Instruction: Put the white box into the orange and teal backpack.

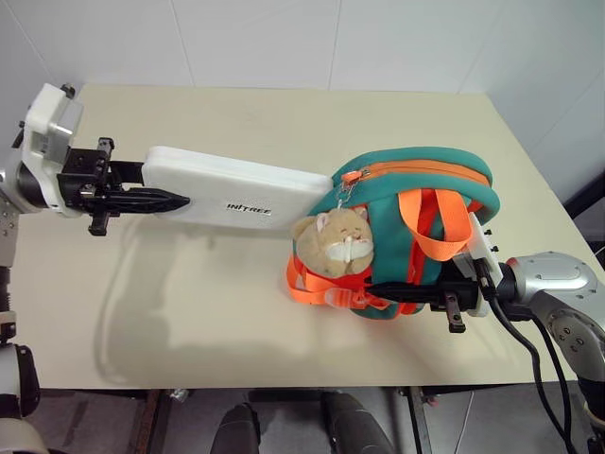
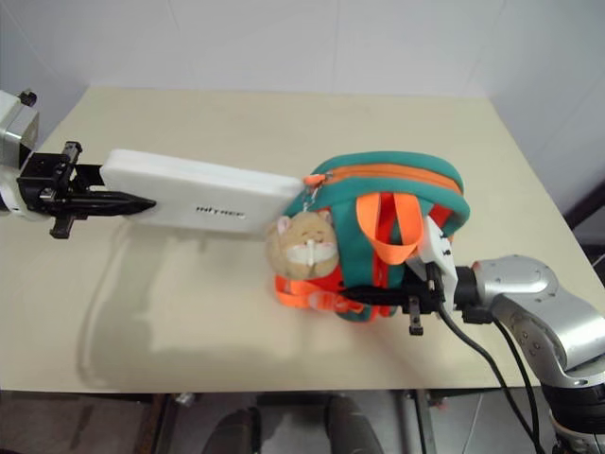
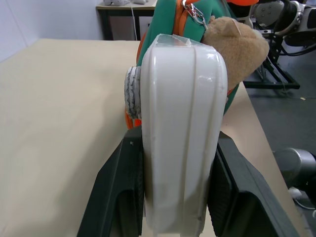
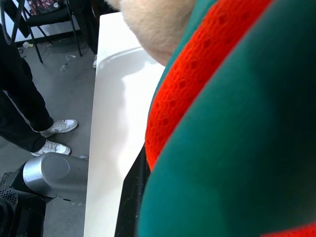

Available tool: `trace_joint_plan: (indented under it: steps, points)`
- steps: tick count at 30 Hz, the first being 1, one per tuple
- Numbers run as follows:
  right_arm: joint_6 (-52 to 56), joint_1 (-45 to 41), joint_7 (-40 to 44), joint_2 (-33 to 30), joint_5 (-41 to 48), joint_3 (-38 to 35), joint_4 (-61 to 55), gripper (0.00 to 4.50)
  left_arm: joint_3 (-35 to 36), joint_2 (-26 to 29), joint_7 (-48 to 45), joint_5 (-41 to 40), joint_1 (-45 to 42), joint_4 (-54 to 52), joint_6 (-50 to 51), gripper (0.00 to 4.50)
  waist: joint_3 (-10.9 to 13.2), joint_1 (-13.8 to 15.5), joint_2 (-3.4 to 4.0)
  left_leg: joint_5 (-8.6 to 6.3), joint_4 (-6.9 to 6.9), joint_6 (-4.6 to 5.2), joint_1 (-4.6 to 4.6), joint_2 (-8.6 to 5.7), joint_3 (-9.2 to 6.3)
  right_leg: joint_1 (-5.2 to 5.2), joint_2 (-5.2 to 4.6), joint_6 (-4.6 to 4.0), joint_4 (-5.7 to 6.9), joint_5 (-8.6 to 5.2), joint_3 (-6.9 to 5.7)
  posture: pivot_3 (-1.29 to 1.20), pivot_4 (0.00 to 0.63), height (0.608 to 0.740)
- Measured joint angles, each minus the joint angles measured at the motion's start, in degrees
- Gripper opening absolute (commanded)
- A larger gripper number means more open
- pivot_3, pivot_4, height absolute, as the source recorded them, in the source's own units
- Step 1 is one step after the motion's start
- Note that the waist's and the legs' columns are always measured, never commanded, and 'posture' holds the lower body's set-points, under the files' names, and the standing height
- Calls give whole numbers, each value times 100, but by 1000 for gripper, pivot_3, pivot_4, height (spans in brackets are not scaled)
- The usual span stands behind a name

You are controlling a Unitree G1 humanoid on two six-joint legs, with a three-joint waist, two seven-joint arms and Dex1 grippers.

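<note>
**Box at the backpack's opening**

My left gripper (image 1: 142, 200) clamps one end of the white box (image 1: 236, 189) and holds it level above the table (image 1: 189, 312), toward its left edge. The box's far end touches the zipper end of the orange and teal backpack (image 1: 416, 180), just above the plush toy (image 1: 333, 242). My right gripper (image 1: 397, 291) is clenched on the backpack's lower side, near the table's front right corner.

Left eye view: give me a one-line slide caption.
Left gripper holds the white box at the orange and teal backpack, which the right gripper grips.
</note>
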Motion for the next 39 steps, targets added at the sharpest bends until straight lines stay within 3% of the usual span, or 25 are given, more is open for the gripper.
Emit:
trace_joint_plan:
  steps: [4, 15, 21, 30, 39]
  points:
    - [-2, -25, -3, 15, -70, 20, 41, 6, -8, -88, 0, 5, -9, -158, -7, 1244, 0, 8, 0, 0, 1, 0, 0, 0, 0, 1, 0, 1, 0, -1, 0, 0, 150, 740]
    - [-63, -207, 21, 100, -200, 206, 183, 6, -595, -991, 37, 510, -653, -424, -17, 1244, 0, 15, 0, -1, 1, 1, 0, 0, -1, 0, 4, 3, 2, -6, 1, 0, 150, 740]
    - [-96, -244, -6, 200, -238, 237, 192, 6, -1049, -1654, 666, 1137, -811, -694, 101, 1244, 0, 27, 0, -1, 9, 1, 0, 0, -4, 5, 4, 6, 6, -6, 2, 0, 150, 740]
    - [-117, -318, -71, 274, -319, 360, 232, 6, -1617, -3217, 1977, 1847, -812, -783, 194, 1230, 0, 101, 0, -1, 31, 1, 1, -2, -7, 8, 7, 11, 22, -3, 7, 0, 150, 740]
    - [-117, -316, -132, 292, -355, 360, 233, 5, -1746, -3724, 2418, 2298, -859, -722, 182, 1230, 0, 161, 0, 0, 58, 2, 3, -6, -10, 18, 9, 19, 33, 1, 10, 0, 150, 740]
